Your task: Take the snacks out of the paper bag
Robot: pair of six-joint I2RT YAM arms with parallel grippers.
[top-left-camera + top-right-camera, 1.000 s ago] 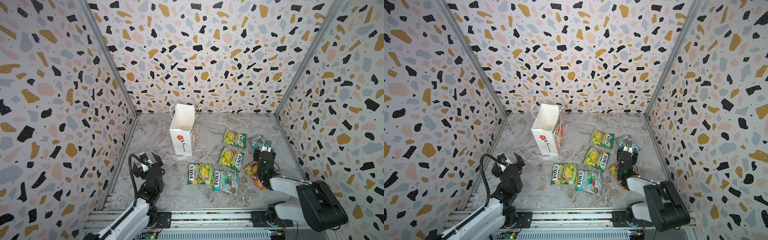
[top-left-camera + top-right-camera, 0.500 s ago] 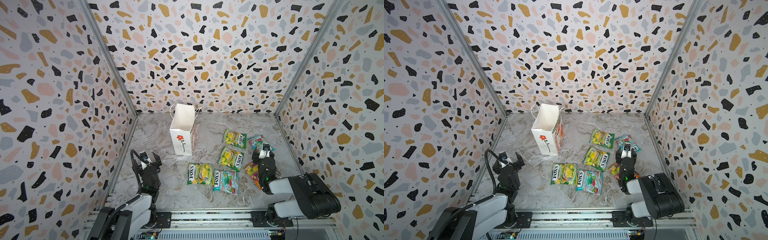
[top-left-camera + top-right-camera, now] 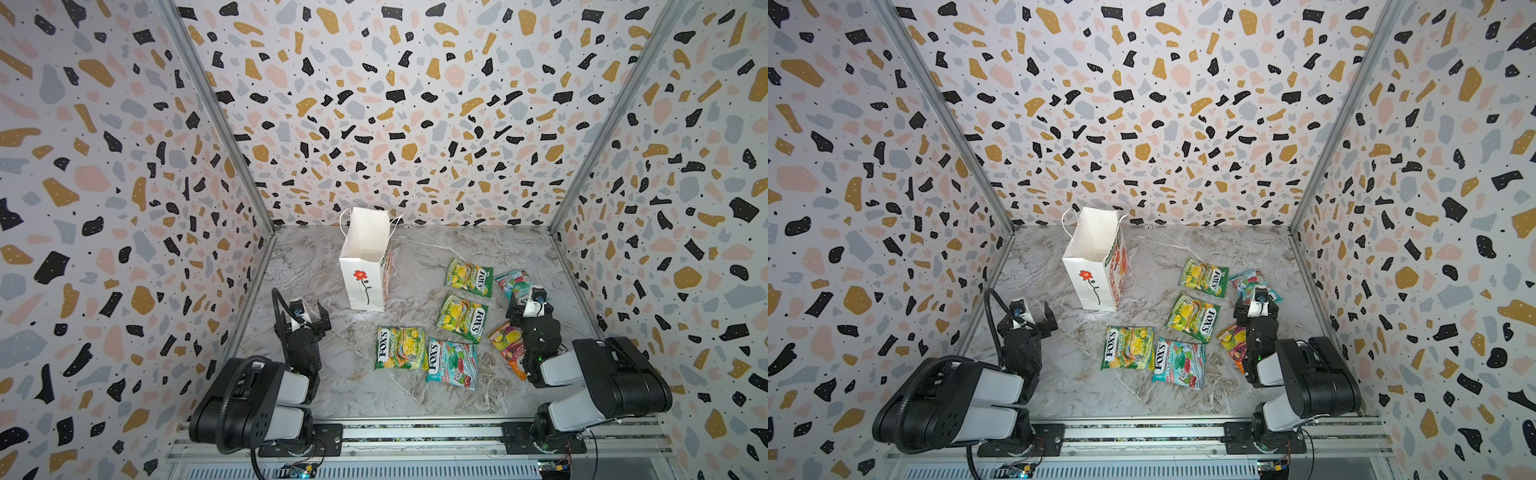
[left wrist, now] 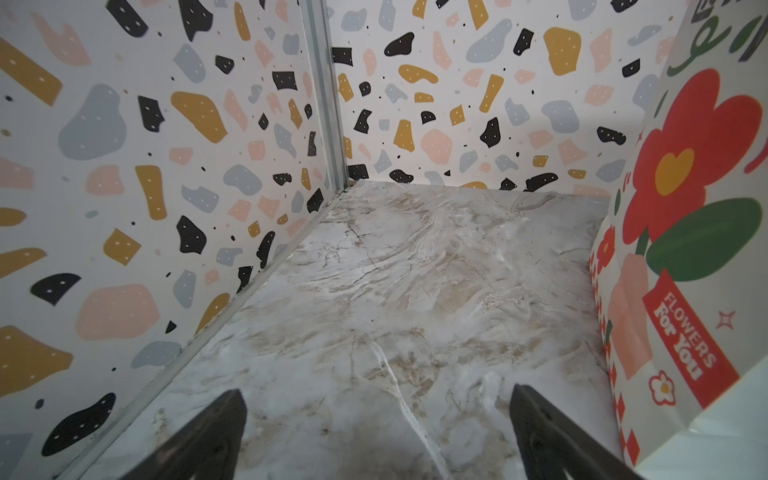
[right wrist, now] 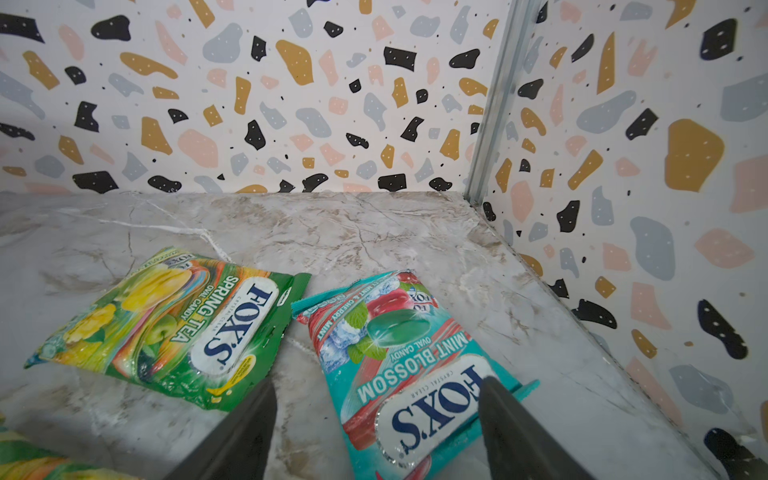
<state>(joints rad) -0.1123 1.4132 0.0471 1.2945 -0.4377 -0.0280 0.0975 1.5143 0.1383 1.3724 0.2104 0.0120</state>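
We find all six snacks lying flat on the desk, outside the paper bag. In both top views they are spread to the right of the bag. A green packet lies farthest back, with a teal packet just beside it toward the right wall. A second green packet lies nearer the front. A third green packet and a second teal packet lie edge to edge, closest to the front rail. An orange packet is partly covered by the right arm.

The bag stands upright with its mouth open, left of centre and toward the back wall, apart from every packet. Its front face bears a red flower drawing and its side a red-orange print. What shows of its inside is white paper.

The right jaws are parted and grip nothing. In the right wrist view they hang over the near end of the rear teal packet, with the rear green packet beside it. We cannot tell whether the tips touch the wrapper.

The left jaws are spread wide and grip nothing. The left arm is folded low near the left wall, its jaws over bare desk. In the left wrist view the bag's printed side stands close by.
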